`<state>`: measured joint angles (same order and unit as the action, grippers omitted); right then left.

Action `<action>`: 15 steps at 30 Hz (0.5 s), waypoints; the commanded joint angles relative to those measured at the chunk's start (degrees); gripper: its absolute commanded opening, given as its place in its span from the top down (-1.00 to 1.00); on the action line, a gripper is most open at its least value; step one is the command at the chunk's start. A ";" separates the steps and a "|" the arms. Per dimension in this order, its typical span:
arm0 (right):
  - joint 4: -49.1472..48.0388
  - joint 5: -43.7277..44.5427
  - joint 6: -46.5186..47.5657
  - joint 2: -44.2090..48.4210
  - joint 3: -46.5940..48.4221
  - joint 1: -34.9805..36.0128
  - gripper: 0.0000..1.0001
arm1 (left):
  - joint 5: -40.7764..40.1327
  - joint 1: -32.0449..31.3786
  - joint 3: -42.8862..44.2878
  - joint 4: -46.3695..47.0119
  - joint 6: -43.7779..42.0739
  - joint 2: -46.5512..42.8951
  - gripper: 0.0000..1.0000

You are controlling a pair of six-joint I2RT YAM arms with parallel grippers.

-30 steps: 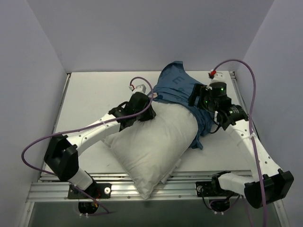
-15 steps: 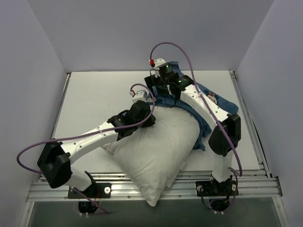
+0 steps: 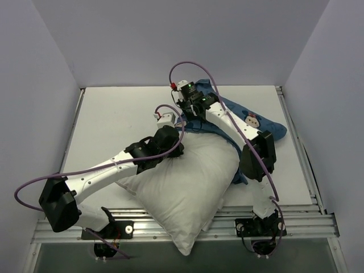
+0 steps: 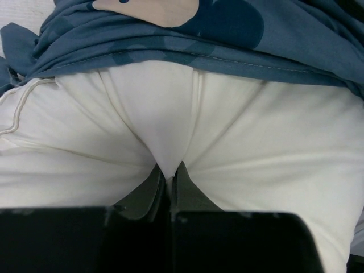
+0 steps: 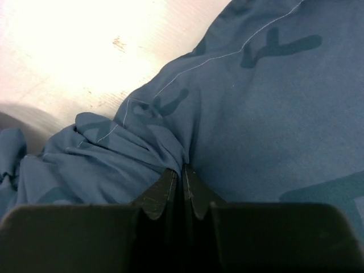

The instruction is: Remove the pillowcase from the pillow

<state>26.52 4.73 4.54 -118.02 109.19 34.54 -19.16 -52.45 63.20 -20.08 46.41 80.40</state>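
The plump white pillow (image 3: 185,182) lies diagonally across the table, its near corner hanging over the front edge. The blue printed pillowcase (image 3: 250,122) is bunched over the pillow's far end and trails to the right. My left gripper (image 3: 176,149) is shut on a pinch of the pillow's white cover (image 4: 170,136) just below the pillowcase's hem (image 4: 239,60). My right gripper (image 3: 192,111) reaches across to the far left corner of the pillowcase and is shut on a gathered fold of the blue fabric (image 5: 170,148).
The white table (image 3: 114,119) shows bare to the left and at the right. Grey walls close in the back and both sides. Purple cables (image 3: 193,65) loop above both wrists. The metal rail (image 3: 227,219) runs along the front edge.
My right arm has swung from the right side to the pillowcase's far left corner and shut on the fabric. The left gripper has clamped on the pillow, which has shifted slightly toward the front.
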 commanded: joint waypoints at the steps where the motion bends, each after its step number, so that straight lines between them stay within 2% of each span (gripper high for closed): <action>1: 4.33 12.46 0.39 -0.90 0.06 -3.16 1.00 | 1.23 -1.34 -1.15 -15.33 -2.38 -2.70 0.95; 11: 0.99 23.99 -9.36 0.07 12.18 -18.01 1.00 | -2.11 -2.66 6.49 -32.55 -4.32 -15.70 0.95; 15: 1.08 23.66 -12.53 -0.11 16.14 -23.72 1.00 | -3.51 -2.66 7.11 -36.43 -3.61 -19.66 0.95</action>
<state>37.23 11.07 -6.83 -118.06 119.90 20.25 -19.70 -54.65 67.53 -37.10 44.75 67.20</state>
